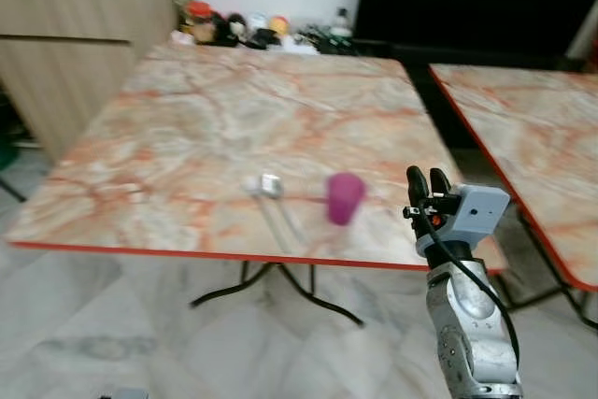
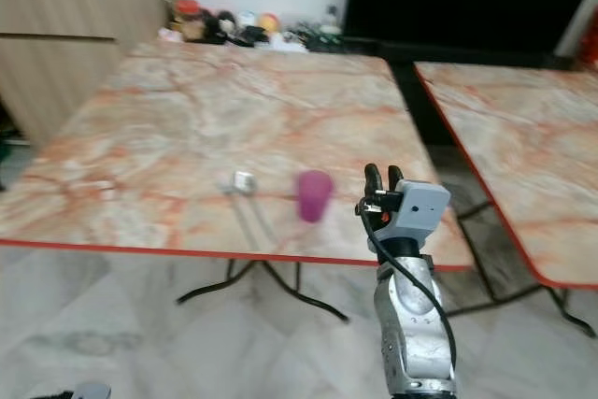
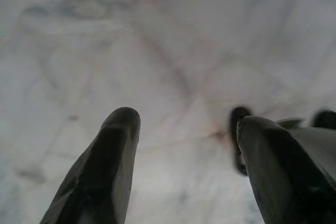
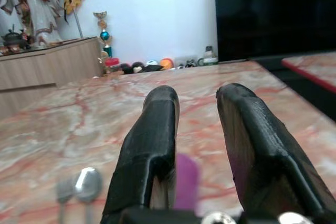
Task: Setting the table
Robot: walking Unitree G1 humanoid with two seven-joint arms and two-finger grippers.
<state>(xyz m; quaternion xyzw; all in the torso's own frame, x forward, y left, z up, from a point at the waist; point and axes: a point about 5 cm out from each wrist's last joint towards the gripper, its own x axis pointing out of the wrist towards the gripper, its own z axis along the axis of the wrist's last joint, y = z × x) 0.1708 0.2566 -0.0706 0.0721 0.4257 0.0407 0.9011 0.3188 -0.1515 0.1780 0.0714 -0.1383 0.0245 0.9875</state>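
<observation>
the purple cup (image 1: 344, 197) stands upright near the front edge of the marble table (image 1: 234, 119), with a spoon (image 1: 270, 186) and a fork (image 4: 64, 192) lying just to its left – the right gripper (image 1: 427, 184) hovers beside the cup, fingers parted and holding nothing; the left gripper (image 3: 184, 145) hangs spread over the floor

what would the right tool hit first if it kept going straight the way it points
Most likely the wall or the black screen behind the table: the right tool points about level, above the purple cup on the marble table. Exact depth is unclear.
</observation>
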